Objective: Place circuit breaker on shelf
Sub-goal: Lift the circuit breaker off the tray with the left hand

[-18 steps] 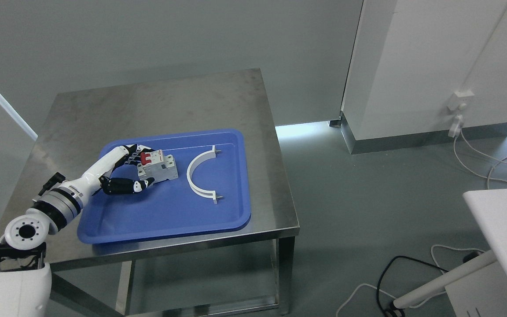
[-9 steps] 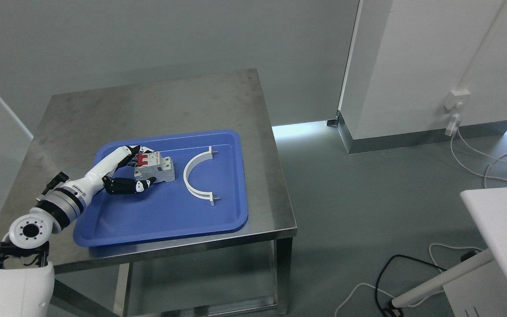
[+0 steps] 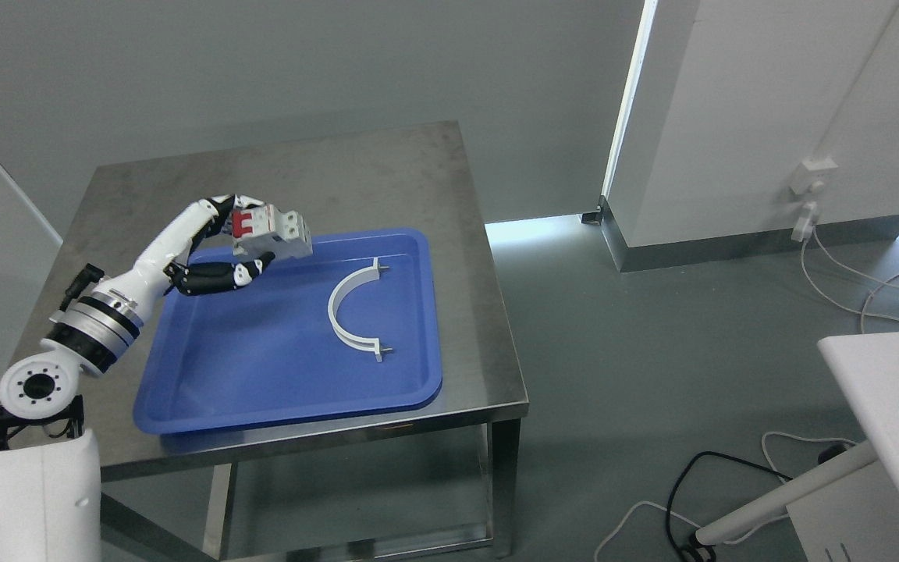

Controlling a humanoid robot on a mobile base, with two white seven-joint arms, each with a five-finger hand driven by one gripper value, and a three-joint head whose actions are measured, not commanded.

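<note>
The circuit breaker (image 3: 276, 234), grey-white with red switches, hangs in the air above the back left of the blue tray (image 3: 278, 367). My left hand (image 3: 240, 240) is shut on it, black fingers (image 3: 225, 217) curled behind it and the thumb below. The left arm comes in from the lower left. A white surface (image 3: 894, 406) juts in at the right edge. My right arm does not show.
A white half-ring clamp (image 3: 350, 314) lies on the tray's right half. The tray rests on a steel table (image 3: 325, 176). Cables (image 3: 871, 289) trail over the grey floor at the right, below a wall socket (image 3: 818, 173).
My left hand has lifted the circuit breaker off the tray, up and toward the tray's back edge. The clamp has stayed put. The camera shifted slightly.
</note>
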